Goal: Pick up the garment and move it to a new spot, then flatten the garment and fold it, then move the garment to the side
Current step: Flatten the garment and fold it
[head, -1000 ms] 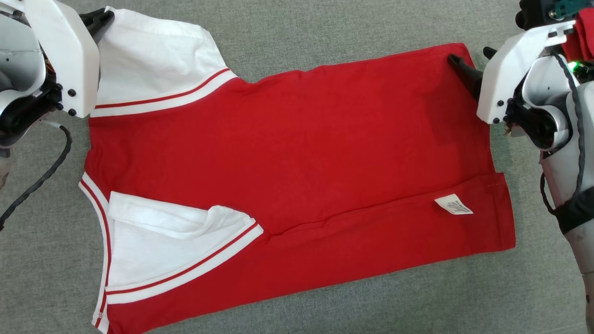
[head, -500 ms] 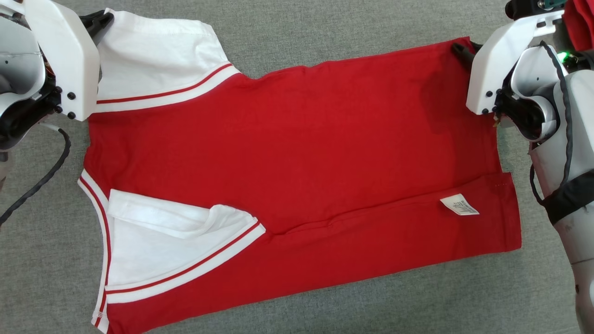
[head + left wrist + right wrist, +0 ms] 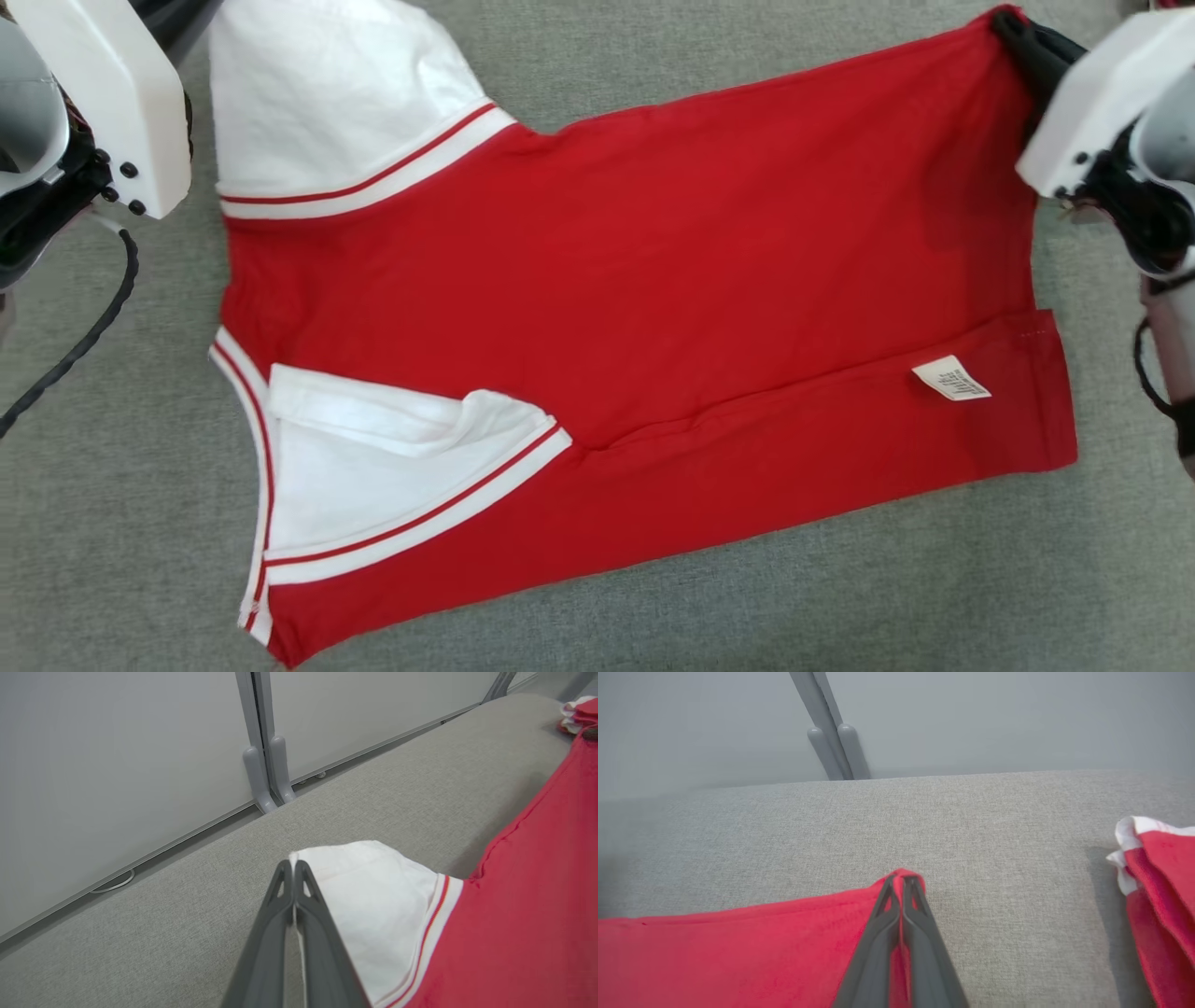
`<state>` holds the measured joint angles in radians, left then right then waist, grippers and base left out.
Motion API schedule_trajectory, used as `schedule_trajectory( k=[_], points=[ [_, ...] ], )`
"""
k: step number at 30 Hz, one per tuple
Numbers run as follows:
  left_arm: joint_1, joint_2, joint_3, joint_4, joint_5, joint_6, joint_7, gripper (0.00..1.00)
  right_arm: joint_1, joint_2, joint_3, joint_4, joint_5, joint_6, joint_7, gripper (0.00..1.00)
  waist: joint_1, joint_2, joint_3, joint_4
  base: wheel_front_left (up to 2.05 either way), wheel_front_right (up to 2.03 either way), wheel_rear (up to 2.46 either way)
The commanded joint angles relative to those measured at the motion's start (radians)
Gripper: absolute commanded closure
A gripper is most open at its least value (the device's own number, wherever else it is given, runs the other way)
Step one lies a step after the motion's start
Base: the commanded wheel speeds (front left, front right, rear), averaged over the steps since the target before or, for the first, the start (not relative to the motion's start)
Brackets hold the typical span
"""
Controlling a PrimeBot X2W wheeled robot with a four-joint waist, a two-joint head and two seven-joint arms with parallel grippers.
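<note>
The garment (image 3: 644,280) is a red shirt with white sleeves, spread on the grey cushion with its white label (image 3: 950,378) near the right hem. My left gripper (image 3: 294,865) is shut on the corner of the far white sleeve (image 3: 373,896). Its white wrist housing (image 3: 103,103) sits at the upper left of the head view. My right gripper (image 3: 902,879) is shut on the garment's far right hem corner (image 3: 906,875). In the head view the right gripper (image 3: 1018,33) pinches that corner. The near white sleeve (image 3: 392,476) lies folded over the red body.
Another red and white cloth bundle (image 3: 1157,896) lies to the right of the held corner and appears again (image 3: 577,714) from the left wrist. A grey partition wall with posts (image 3: 264,779) runs behind the cushion's far edge. A black cable (image 3: 84,345) hangs at the left.
My right gripper has closed from open onto the garment's far right corner. The head view has shifted, so the garment sits higher and further right in the picture. The left grip is unchanged.
</note>
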<state>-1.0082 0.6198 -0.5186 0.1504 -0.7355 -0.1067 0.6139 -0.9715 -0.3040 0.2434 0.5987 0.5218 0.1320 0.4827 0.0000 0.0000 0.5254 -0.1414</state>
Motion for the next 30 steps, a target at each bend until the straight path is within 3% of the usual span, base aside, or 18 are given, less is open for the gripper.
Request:
schedule_trajectory(
  k=[1, 5, 13, 25, 30],
  points=[
    [0.014, 0.0, 0.011, -0.017, -0.023, -0.006, -0.01, 1.0, 0.036, -0.028, -0.014, -0.034, 0.045, -0.003, -0.011, 1.0, 0.0, 0.0, -0.015, 0.018, 0.0, 0.0, 0.0],
    [0.09, 0.016, 0.036, -0.112, -0.087, -0.002, -0.026, 1.0, 0.172, -0.127, -0.034, -0.192, 0.175, -0.002, 0.011, 1.0, 0.0, 0.0, -0.042, 0.058, 0.0, 0.0, 0.0],
    [0.251, 0.044, 0.067, -0.286, -0.158, 0.033, -0.052, 1.0, 0.374, -0.234, -0.118, -0.374, 0.277, -0.002, 0.05, 1.0, 0.0, 0.0, -0.078, 0.118, 0.0, 0.0, 0.0],
    [0.565, 0.122, 0.056, -0.539, -0.214, 0.1, -0.058, 1.0, 0.674, -0.287, -0.268, -0.587, 0.294, -0.002, 0.11, 1.0, 0.0, 0.0, -0.118, 0.192, 0.0, 0.0, 0.0],
    [0.673, 0.136, 0.036, -0.607, -0.205, 0.134, -0.076, 1.0, 0.781, -0.277, -0.323, -0.636, 0.285, -0.002, 0.131, 1.0, 0.0, 0.0, -0.119, 0.204, 0.0, 0.0, 0.0]
  ],
)
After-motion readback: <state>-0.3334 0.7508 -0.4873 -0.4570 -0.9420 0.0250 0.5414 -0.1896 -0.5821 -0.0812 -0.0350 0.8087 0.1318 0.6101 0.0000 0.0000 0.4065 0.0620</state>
